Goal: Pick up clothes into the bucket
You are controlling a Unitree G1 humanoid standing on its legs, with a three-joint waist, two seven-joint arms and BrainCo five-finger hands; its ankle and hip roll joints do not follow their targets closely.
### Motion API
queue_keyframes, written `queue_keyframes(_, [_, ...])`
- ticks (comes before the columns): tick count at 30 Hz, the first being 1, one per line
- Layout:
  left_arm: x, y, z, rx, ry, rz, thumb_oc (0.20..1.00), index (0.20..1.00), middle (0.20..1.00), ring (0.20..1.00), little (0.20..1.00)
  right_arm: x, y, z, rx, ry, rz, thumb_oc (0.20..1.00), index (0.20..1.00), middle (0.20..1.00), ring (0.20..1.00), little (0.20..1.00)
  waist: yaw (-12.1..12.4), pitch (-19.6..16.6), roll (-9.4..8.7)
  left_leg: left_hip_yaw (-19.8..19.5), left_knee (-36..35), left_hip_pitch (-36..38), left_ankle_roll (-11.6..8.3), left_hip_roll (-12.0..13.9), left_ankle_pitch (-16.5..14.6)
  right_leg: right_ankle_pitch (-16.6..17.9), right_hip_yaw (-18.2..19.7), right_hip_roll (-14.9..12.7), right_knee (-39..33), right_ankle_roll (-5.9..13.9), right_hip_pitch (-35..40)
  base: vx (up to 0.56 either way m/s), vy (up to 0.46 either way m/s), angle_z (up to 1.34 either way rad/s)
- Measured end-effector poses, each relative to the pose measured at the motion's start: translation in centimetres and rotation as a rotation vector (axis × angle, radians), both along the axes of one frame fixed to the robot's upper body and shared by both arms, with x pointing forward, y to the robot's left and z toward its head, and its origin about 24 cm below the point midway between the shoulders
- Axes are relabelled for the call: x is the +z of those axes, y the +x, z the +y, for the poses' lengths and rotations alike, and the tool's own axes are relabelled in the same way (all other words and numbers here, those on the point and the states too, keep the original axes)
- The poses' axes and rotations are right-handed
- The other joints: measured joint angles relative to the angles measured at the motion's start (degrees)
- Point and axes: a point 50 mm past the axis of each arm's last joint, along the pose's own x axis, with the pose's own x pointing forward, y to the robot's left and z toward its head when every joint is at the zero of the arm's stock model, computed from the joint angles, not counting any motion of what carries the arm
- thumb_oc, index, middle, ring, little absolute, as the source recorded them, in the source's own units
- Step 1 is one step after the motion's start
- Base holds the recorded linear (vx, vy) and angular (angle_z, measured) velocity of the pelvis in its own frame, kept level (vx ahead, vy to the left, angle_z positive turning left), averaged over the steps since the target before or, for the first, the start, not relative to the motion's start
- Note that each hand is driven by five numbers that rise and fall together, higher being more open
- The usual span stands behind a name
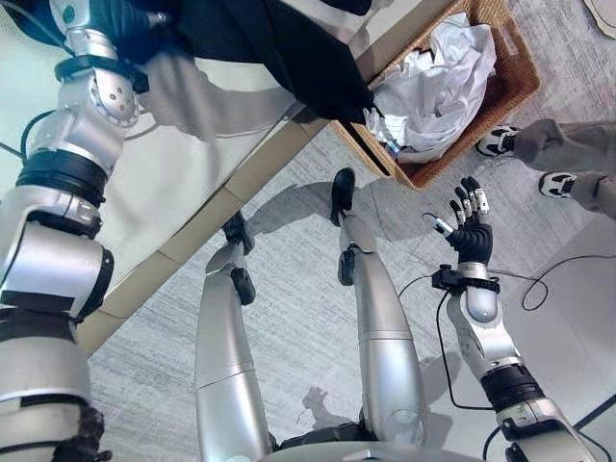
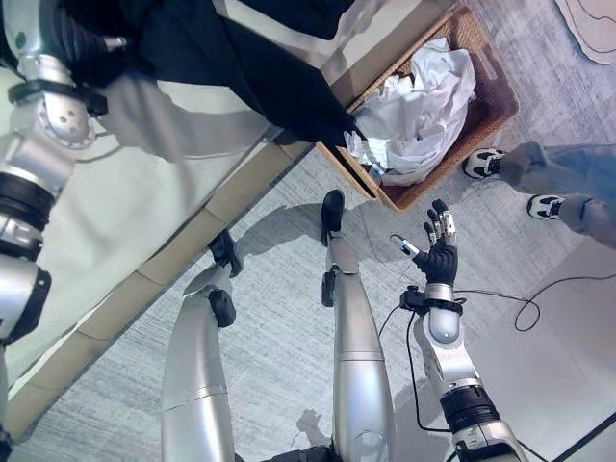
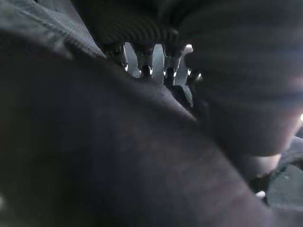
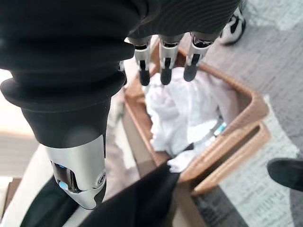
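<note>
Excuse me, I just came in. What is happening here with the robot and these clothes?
The robot is taking clothes out of a wicker basket on the floor. Its left hand is wrapped in a black garment, which hangs from the raised arm with its lower tip reaching the basket's near edge. White clothes still lie inside. The right hand is open and holds nothing, hovering in front of the basket. A person's feet stand next to the basket.

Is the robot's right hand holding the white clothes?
No, the right hand hangs open above the floor with nothing in it, while the white clothes lie in the wicker basket.
</note>
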Motion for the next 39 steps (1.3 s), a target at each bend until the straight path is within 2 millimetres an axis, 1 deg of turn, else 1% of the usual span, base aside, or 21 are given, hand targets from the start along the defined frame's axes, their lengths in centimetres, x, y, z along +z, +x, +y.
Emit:
queue_keyframes(1, [0.0, 0.0, 0.0, 0.0, 0.0, 0.005, 0.548, 0.548, 0.548, 0.548, 0.548, 0.0, 0.0, 0.0, 0.0, 0.0, -0.001, 1.0, 1.0, 1.0, 1.0, 1.0, 0.0, 0.0, 0.01, 0.0, 0.1, 0.0, 0.04, 0.0, -0.2, -0.1, 0.1, 0.0, 0.0, 0.13, 0.0, 0.02, 0.022, -0.03])
queue_keyframes(2, [-0.1, 0.1, 0.1, 0.004, -0.002, 0.012, 0.241, 0.241, 0.241, 0.241, 0.241, 0.0, 0.0, 0.1, 0.001, 0.003, 0.0, 1.0, 1.0, 1.0, 1.0, 1.0, -0.1, 0.0, 0.01, 0.1, 0.3, 0.0, 0.14, 0.0, -0.5, -0.2, 0.3, 0.0, 0.2, 0.28, -0.1, 0.01, 0.015, -0.04])
queue_keyframes(3, [0.0, 0.0, 0.2, 0.006, -0.005, 0.01, 0.2, 0.2, 0.2, 0.2, 0.2, 0.0, 0.0, 0.1, 0.001, 0.004, 0.001, 1.0, 1.0, 1.0, 1.0, 1.0, -0.1, 0.0, 0.01, 0.1, 0.4, -0.1, 0.15, 0.0, -0.6, -0.2, 0.3, 0.0, 0.2, 0.31, -0.1, 0.01, 0.017, -0.05])
queue_keyframes(7, [1.1, -0.3, 0.5, 0.017, -0.026, -0.023, 0.2, 0.2, 0.2, 0.2, 0.2, -0.1, 0.0, 0.1, 0.003, 0.002, 0.001, 1.0, 1.0, 1.0, 1.0, 1.0, -0.1, -0.2, 0.04, 0.2, 0.5, -0.1, 0.27, -0.1, -0.9, -0.2, 0.6, 0.0, 0.3, 0.32, -0.2, 0.0, 0.002, -0.01])
queue_keyframes(11, [1.1, -0.4, 0.4, 0.008, -0.027, -0.027, 0.2, 0.2, 0.2, 0.2, 0.2, 0.0, 0.0, -0.1, -0.001, 0.002, 0.001, 1.0, 1.0, 1.0, 1.0, 1.0, 0.1, -0.3, 0.04, 0.4, 0.1, 0.7, 0.33, -0.2, -0.5, -0.1, 0.7, -0.1, 0.4, 0.15, 0.2, 0.0, 0.0, 0.0])
queue_keyframes(13, [0.2, -0.4, 0.8, 0.008, -0.045, -0.012, 0.2, 0.2, 0.2, 0.2, 0.2, 0.0, 0.1, -0.1, -0.005, 0.006, 0.0, 1.0, 1.0, 1.0, 1.0, 1.0, 0.3, -0.3, 0.04, 0.5, -0.4, 2.2, 0.4, -0.3, -0.5, 0.0, 0.8, -0.2, 0.4, 0.05, 1.5, 0.0, 0.0, 0.0])
queue_keyframes(14, [-1.2, -0.3, 1.1, 0.005, -0.064, 0.012, 0.2, 0.2, 0.2, 0.2, 0.2, 0.0, 0.1, -0.1, -0.006, 0.007, -0.001, 1.0, 1.0, 1.0, 1.0, 1.0, 0.0, -0.3, 0.05, 0.9, -1.0, 3.9, 0.41, -0.3, -0.4, 0.0, 0.8, -0.3, 0.3, 0.03, 2.7, 0.0, 0.0, 0.0])
queue_keyframes(18, [-4.6, -0.2, 1.4, -0.015, -0.076, 0.079, 0.2, 0.2, 0.2, 0.2, 0.2, -0.1, 0.0, -0.3, -0.013, 0.007, 0.001, 1.0, 1.0, 1.0, 1.0, 1.0, 0.2, -1.8, 0.11, 1.2, -2.5, 7.1, 0.44, -0.3, -0.4, -0.5, 0.8, -0.3, 0.3, -0.05, 5.0, 0.0, 0.0, 0.0])
queue_keyframes(19, [-5.0, -0.4, 1.4, -0.025, -0.087, 0.08, 0.2, 0.2, 0.2, 0.2, 0.2, 0.1, 0.2, -0.3, -0.014, 0.007, -0.003, 1.0, 1.0, 1.0, 1.0, 1.0, 0.7, -1.6, 0.23, 1.2, -3.2, 8.3, 0.48, -0.3, -0.3, -0.7, 0.5, -0.3, 0.3, -0.22, 6.0, -0.07, -0.014, 0.07])
queue_keyframes(20, [-6.7, -0.7, 1.4, -0.053, -0.125, 0.089, 0.2, 0.2, 0.2, 0.2, 0.2, 0.1, 0.3, -0.3, -0.019, 0.009, -0.002, 1.0, 1.0, 1.0, 1.0, 1.0, 0.4, -1.6, 0.2, 1.3, -4.0, 10.3, 0.6, -0.7, 0.3, -0.7, 0.4, -0.7, 0.3, -0.25, 7.6, -0.07, 0.001, 0.1])
queue_keyframes(21, [-8.4, -0.8, 1.2, -0.07, -0.139, 0.119, 0.2, 0.2, 0.2, 0.2, 0.2, 0.0, 0.2, -0.4, -0.025, 0.009, -0.001, 1.0, 1.0, 1.0, 1.0, 1.0, 0.7, -1.9, 0.17, 1.2, -4.7, 12.4, 0.45, -1.0, 1.0, -0.7, 0.4, -0.8, 0.4, -0.26, 9.3, -0.06, -0.001, 0.11])
queue_keyframes(24, [-11.0, -1.5, 0.3, -0.14, -0.177, 0.143, 0.2, 0.2, 0.2, 0.2, 0.2, 0.2, 0.1, -1.0, -0.056, 0.002, -0.004, 1.0, 1.0, 1.0, 1.0, 1.0, 1.8, -1.9, 0.21, 1.3, -7.9, 17.5, 0.37, -1.6, 1.0, -1.7, 0.0, -1.4, -0.4, -0.33, 13.4, 0.05, -0.004, 0.12])
queue_keyframes(26, [-13.5, -2.5, 0.3, -0.171, -0.216, 0.183, 0.2, 0.2, 0.2, 0.2, 0.2, 0.4, 0.3, -1.4, -0.083, -0.01, -0.002, 1.0, 1.0, 1.0, 1.0, 1.0, 3.2, -1.9, 0.28, 1.2, -10.8, 23.2, 0.17, -1.8, 1.3, -2.2, -0.5, -1.4, -2.1, -0.18, 18.8, 0.07, -0.022, 0.04])
queue_keyframes(27, [-14.2, -2.7, 0.1, -0.185, -0.222, 0.197, 0.2, 0.2, 0.2, 0.2, 0.2, 0.3, 0.3, -1.6, -0.092, -0.02, 0.006, 1.0, 1.0, 1.0, 1.0, 1.0, 3.2, -1.9, 0.3, 1.2, -11.5, 24.9, 0.16, -1.9, 1.4, -2.2, -0.6, -1.4, -2.7, -0.15, 20.3, 0.08, -0.018, 0.05])
queue_keyframes(29, [-16.5, -3.4, -0.1, -0.201, -0.244, 0.251, 0.2, 0.2, 0.2, 0.2, 0.2, 0.1, 0.1, -1.9, -0.1, -0.067, 0.023, 1.0, 1.0, 1.0, 1.0, 1.0, 4.3, -5.1, 1.35, 0.4, -13.9, 27.0, -0.25, -2.2, 1.1, -3.6, -1.6, -1.5, -4.6, 0.83, 22.9, 0.09, -0.017, 0.12])
queue_keyframes(30, [-16.9, -3.5, -0.4, -0.222, -0.25, 0.255, 0.2, 0.2, 0.2, 0.2, 0.2, -0.1, 0.0, -2.1, -0.111, -0.086, 0.033, 1.0, 1.0, 1.0, 1.0, 1.0, 4.3, -5.2, 1.36, 0.4, -15.1, 28.7, -0.72, -2.3, 2.0, -3.1, -1.7, -1.4, -5.7, 0.95, 24.5, 0.1, -0.026, 0.14])
queue_keyframes(31, [-17.5, -4.0, -0.8, -0.249, -0.263, 0.268, 0.2, 0.2, 0.2, 0.2, 0.2, 0.0, 0.2, -2.0, -0.113, -0.115, 0.043, 1.0, 1.0, 1.0, 1.0, 1.0, 5.2, -5.2, 1.42, 0.2, -16.6, 31.4, -0.56, -2.3, 2.3, -2.9, -2.4, -1.4, -7.0, 1.03, 27.4, 0.11, -0.019, 0.08])
queue_keyframes(32, [-18.1, -4.3, -1.2, -0.271, -0.273, 0.278, 0.2, 0.2, 0.2, 0.2, 0.2, -0.3, 0.2, -2.0, -0.113, -0.136, 0.059, 1.0, 1.0, 1.0, 1.0, 1.0, 5.3, -5.2, 1.42, 0.2, -17.8, 33.5, -0.52, -2.4, 2.8, -2.5, -2.8, -1.3, -8.1, 1.01, 29.6, 0.1, -0.017, 0.09])
queue_keyframes(33, [-19.1, -4.9, -1.8, -0.31, -0.277, 0.3, 0.2, 0.2, 0.2, 0.2, 0.2, -0.3, 0.2, -1.9, -0.107, -0.17, 0.066, 1.0, 1.0, 1.0, 1.0, 1.0, 5.9, -5.9, 1.54, 0.1, -19.6, 36.7, -0.69, -2.4, 3.3, -2.2, -3.2, -1.1, -10.0, 0.88, 33.0, 0.1, -0.007, 0.04])
queue_keyframes(35, [-19.4, -5.5, -2.4, -0.355, -0.271, 0.312, 0.2, 0.2, 0.2, 0.2, 0.2, 0.0, 0.4, -1.9, -0.094, -0.22, 0.06, 1.0, 1.0, 1.0, 1.0, 1.0, 6.6, -6.5, 1.79, 0.1, -21.9, 40.1, -0.66, -2.5, 3.7, -1.5, -3.9, -0.9, -12.3, 1.0, 36.5, 0.11, -0.015, 0.04])
queue_keyframes(39, [-19.9, -6.9, -3.3, -0.435, -0.268, 0.333, 0.2, 0.2, 0.2, 0.2, 0.2, -0.3, 0.3, -1.4, -0.057, -0.295, 0.092, 1.0, 1.0, 1.0, 1.0, 1.0, 7.5, -7.2, 2.07, 0.1, -25.2, 46.7, -0.85, -2.5, 4.8, -0.5, -4.7, -0.5, -15.9, 0.96, 43.6, 0.11, -0.022, 0.04])
